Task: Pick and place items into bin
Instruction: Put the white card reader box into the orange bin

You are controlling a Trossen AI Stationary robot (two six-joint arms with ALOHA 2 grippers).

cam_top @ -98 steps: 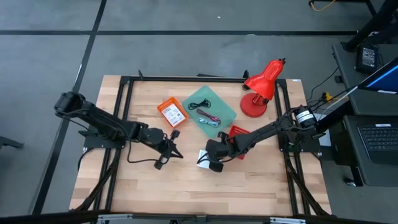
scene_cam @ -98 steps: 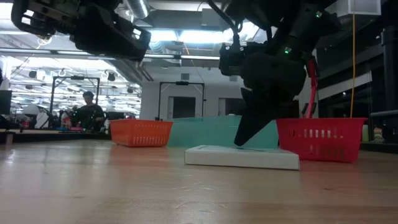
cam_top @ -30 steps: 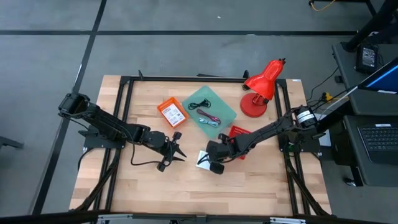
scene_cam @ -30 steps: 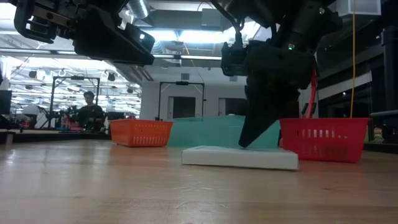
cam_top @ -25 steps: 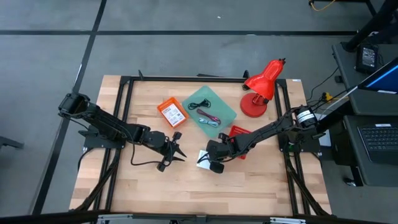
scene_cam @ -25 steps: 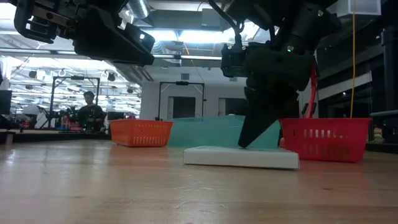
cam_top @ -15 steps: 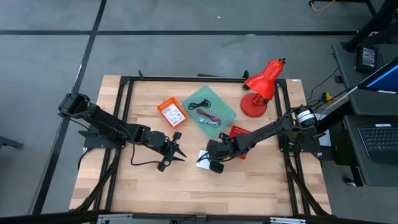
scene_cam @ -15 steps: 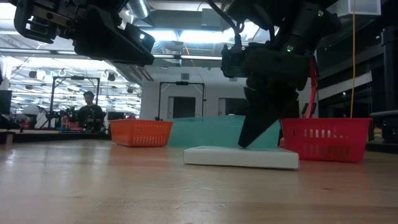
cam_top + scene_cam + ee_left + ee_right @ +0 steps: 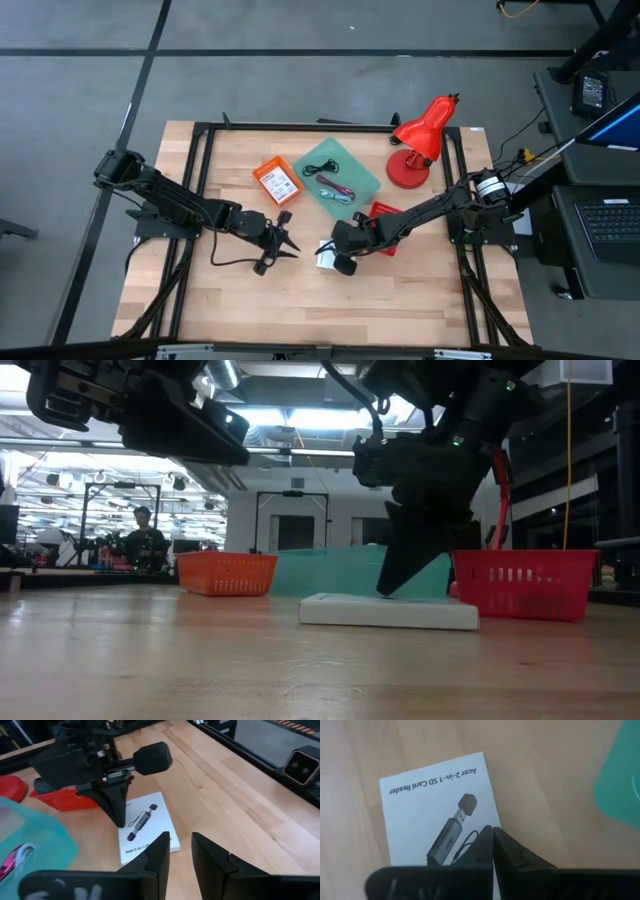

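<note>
right gripper [image 9: 330, 250] edging slightly leftward, jaws closed, tips pressing on the white sd card reader box [image 9: 388, 611] lying mid-surface, left gripper [image 9: 287, 247] hovering nearby, jaws slightly parted, holding nothing

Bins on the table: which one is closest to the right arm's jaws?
The red bin, just behind the right gripper; the teal bin and orange bin sit farther back.

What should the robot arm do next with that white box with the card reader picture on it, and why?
Probably open the right end effector a little. Its fingers are shut together with the tips resting on top of the white box, which lies flat on the table, so nothing is gripped. Open fingers could then straddle an edge and lift it toward a bin, perhaps the red basket nearby.
</note>
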